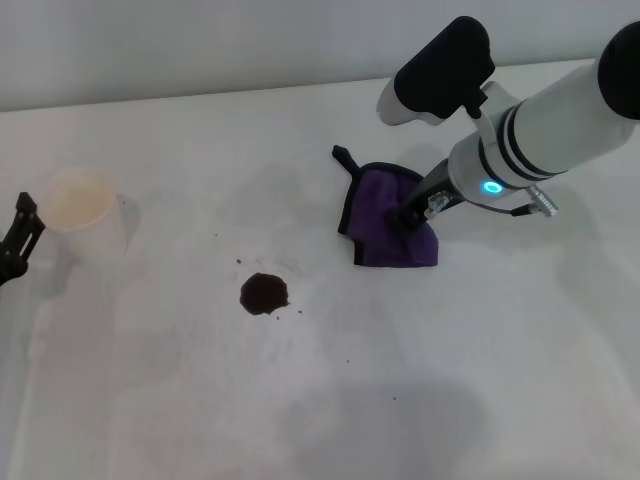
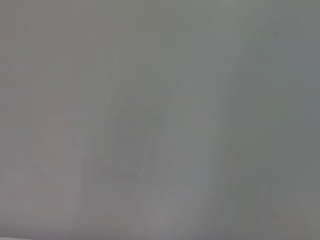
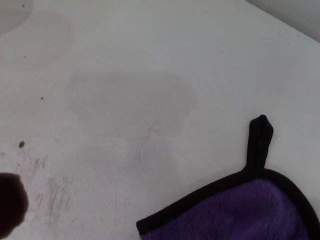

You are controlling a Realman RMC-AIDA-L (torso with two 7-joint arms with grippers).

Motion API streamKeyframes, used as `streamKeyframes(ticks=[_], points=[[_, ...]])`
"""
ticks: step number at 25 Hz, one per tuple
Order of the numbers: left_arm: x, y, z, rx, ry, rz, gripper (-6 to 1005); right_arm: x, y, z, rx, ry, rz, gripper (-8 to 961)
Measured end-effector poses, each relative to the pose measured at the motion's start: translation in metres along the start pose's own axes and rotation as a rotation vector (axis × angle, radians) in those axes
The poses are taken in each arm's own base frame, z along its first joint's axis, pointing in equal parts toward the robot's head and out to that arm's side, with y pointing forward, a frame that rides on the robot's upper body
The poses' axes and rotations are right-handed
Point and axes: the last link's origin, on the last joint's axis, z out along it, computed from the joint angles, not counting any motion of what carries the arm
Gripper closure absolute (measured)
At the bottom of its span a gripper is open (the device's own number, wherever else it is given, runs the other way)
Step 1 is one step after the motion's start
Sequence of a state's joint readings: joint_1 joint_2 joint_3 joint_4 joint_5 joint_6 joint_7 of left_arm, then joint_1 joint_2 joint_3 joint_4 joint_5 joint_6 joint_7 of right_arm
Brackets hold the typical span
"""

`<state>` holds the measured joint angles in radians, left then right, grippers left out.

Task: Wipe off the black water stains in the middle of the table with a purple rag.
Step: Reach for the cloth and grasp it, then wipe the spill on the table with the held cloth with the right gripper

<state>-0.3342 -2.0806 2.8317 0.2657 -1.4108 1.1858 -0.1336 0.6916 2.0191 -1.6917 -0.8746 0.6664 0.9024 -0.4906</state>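
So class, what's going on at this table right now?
The right claw is down on the purple rag, which lies bunched on the white table, its black loop pointing away. The black water stains sit apart from the rag, toward the robot's left, not yet wiped. The left claw waits at the table's left edge beside a cream cup.

A plain pale grey-white surface (image 2: 160, 120) fills the left wrist view (nothing on it can be made out). Faint darker shading runs across the middle and one side.
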Motion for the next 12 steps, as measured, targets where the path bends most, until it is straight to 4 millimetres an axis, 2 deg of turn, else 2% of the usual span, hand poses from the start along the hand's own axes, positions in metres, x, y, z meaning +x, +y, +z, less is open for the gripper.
streamKeyframes(ticks=[3,8,12], points=[[0.001,-0.001,0.001,-0.001,0.002,-0.004,108,-0.001,0.0,0.0,0.001,-0.002,-0.002,735],[0.001,-0.002,0.002,-0.001,0.003,-0.001,107,-0.006,0.0,-0.007,-0.005,-0.026,-0.006,846],[0.001,-0.002,0.002,0.0,0.003,0.0,107,-0.015,0.011,-0.018,-0.042,-0.047,-0.066,847]])
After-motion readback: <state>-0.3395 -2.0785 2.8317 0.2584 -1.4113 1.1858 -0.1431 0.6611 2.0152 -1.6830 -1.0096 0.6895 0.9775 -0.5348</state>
